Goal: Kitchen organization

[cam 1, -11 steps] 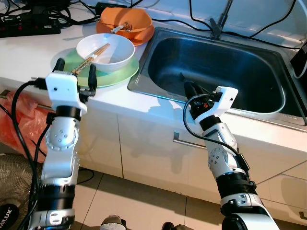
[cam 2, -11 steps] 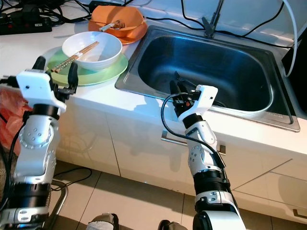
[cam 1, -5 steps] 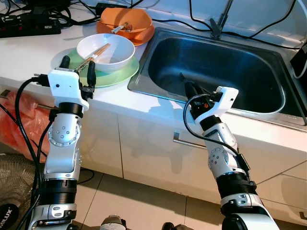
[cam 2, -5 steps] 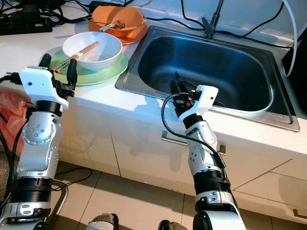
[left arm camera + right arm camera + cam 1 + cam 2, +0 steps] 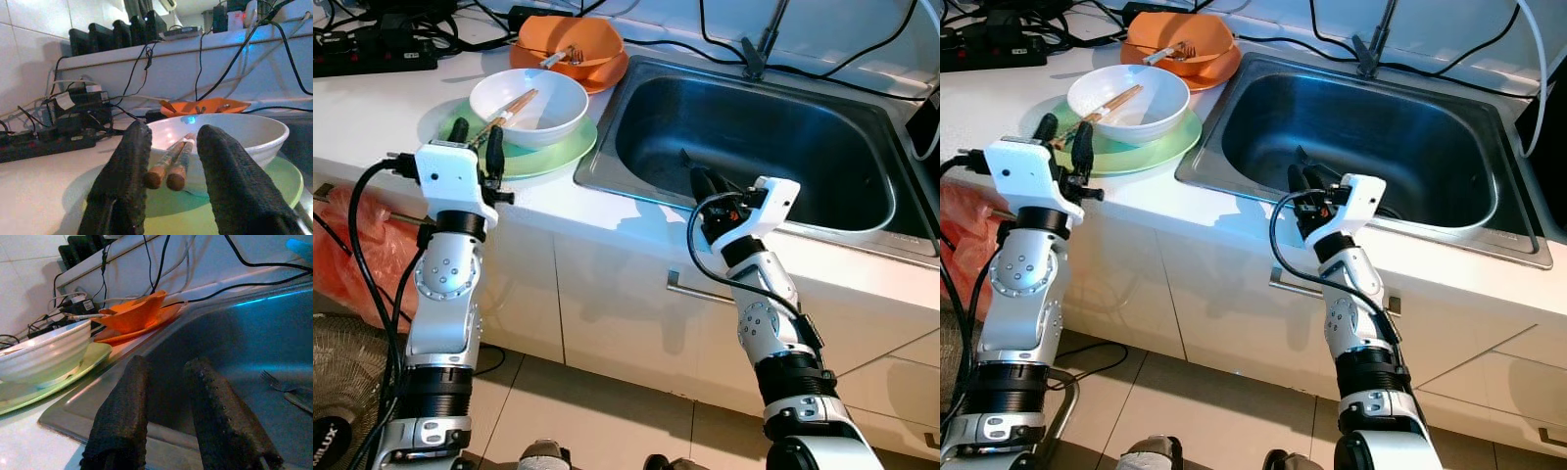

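A white bowl (image 5: 540,110) stands on a green plate (image 5: 553,155) on the white counter, left of the steel sink (image 5: 764,137). Two wooden chopsticks (image 5: 506,108) lean in the bowl, their butt ends (image 5: 167,172) sticking out over the rim. My left gripper (image 5: 478,143) is open at the plate's near edge, one finger on either side of those ends, not closed on them. Behind, an orange bowl (image 5: 570,41) holds a fork. My right gripper (image 5: 705,182) hovers open over the sink's front rim. A fork (image 5: 275,382) lies in the basin.
Power strips and black cables (image 5: 372,44) crowd the counter's back left. The tap base (image 5: 754,61) stands behind the sink. Below the counter are white cabinet fronts with a handle (image 5: 695,292), an orange bag (image 5: 347,259) and a fan (image 5: 337,401) on the floor.
My left gripper has barely moved, and its fingers still straddle the chopstick ends. The right arm has not moved.
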`<state>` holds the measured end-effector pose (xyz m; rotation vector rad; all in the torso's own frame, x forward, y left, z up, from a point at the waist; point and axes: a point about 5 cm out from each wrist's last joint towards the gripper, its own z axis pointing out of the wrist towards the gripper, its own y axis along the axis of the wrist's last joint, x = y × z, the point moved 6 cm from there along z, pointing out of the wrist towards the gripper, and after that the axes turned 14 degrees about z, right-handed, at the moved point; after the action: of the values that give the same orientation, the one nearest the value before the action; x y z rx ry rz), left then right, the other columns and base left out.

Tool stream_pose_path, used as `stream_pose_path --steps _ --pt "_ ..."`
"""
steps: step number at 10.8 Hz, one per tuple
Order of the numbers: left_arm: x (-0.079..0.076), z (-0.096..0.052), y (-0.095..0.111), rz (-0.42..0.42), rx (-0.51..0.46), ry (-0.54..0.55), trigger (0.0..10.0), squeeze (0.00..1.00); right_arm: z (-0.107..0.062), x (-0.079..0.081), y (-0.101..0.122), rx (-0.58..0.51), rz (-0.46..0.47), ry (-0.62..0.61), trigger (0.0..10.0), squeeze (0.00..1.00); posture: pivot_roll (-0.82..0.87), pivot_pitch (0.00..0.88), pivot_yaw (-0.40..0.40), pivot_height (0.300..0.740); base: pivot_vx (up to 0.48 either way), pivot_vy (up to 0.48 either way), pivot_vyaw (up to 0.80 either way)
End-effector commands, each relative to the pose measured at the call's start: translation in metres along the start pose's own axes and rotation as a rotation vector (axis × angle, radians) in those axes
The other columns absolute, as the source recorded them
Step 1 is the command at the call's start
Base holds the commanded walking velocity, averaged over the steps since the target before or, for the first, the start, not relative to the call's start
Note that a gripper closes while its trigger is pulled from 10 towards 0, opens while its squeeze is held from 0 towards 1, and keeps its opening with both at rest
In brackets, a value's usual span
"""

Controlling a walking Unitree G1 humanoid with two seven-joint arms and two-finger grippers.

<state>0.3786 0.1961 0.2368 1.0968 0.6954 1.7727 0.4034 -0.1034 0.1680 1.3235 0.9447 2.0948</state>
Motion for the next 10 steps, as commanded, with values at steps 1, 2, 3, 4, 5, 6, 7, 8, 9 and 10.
stream_pose_path --steps 1,2,3,4,5,6,7,8,9,10 --pt "-0.005 0.001 -0.002 -0.009 0.009 -0.013 0.0 0.0 -0.007 -0.011 -0.006 0.026 0.005 -0.044 10.0 0.0 0.23 0.12 -0.077 0.74 0.0 0.0 0.0" --pt "-0.005 0.001 -0.003 -0.01 0.012 -0.011 0.0 0.0 -0.007 -0.012 -0.006 0.026 0.005 -0.044 10.0 0.0 0.23 0.121 -0.078 0.74 0.0 0.0 0.0" --pt "-0.006 0.001 -0.003 -0.01 0.015 -0.008 1.1 0.0 -0.007 -0.012 -0.006 0.027 0.006 -0.044 10.0 0.0 0.23 0.12 -0.08 0.74 0.0 0.0 0.0" --pt "-0.005 0.001 -0.003 -0.009 0.016 -0.004 7.5 0.0 -0.006 -0.011 -0.006 0.028 0.006 -0.043 10.0 0.0 0.24 0.118 -0.081 0.74 0.0 0.0 0.0" --pt "-0.004 0.001 -0.004 -0.006 0.017 -0.001 10.0 0.0 -0.006 -0.011 -0.006 0.03 0.005 -0.041 10.0 0.0 0.24 0.116 -0.082 0.74 0.0 0.0 0.0" --pt "-0.004 0.001 -0.004 -0.006 0.017 0.0 10.0 0.0 -0.006 -0.011 -0.006 0.029 0.006 -0.041 10.0 0.0 0.24 0.116 -0.082 0.74 0.0 0.0 0.0" --pt "-0.005 0.001 -0.003 -0.006 0.014 0.001 10.0 0.0 -0.006 -0.011 -0.006 0.03 0.006 -0.041 10.0 0.0 0.24 0.116 -0.083 0.74 0.0 0.0 0.0" --pt "-0.005 0.002 0.001 -0.008 -0.001 0.006 10.0 0.0 -0.006 -0.011 -0.006 0.028 0.006 -0.041 10.0 0.0 0.24 0.117 -0.083 0.74 0.0 0.0 0.0" --pt "-0.006 0.003 0.008 -0.019 -0.031 0.004 0.0 0.0 -0.005 -0.011 -0.006 0.027 0.005 -0.042 10.0 0.0 0.24 0.116 -0.083 0.74 0.0 0.0 0.0" --pt "-0.006 0.004 0.015 -0.025 -0.06 0.012 0.0 0.0 -0.005 -0.011 -0.006 0.027 0.005 -0.041 10.0 0.0 0.24 0.115 -0.082 0.74 0.0 0.0 0.0"
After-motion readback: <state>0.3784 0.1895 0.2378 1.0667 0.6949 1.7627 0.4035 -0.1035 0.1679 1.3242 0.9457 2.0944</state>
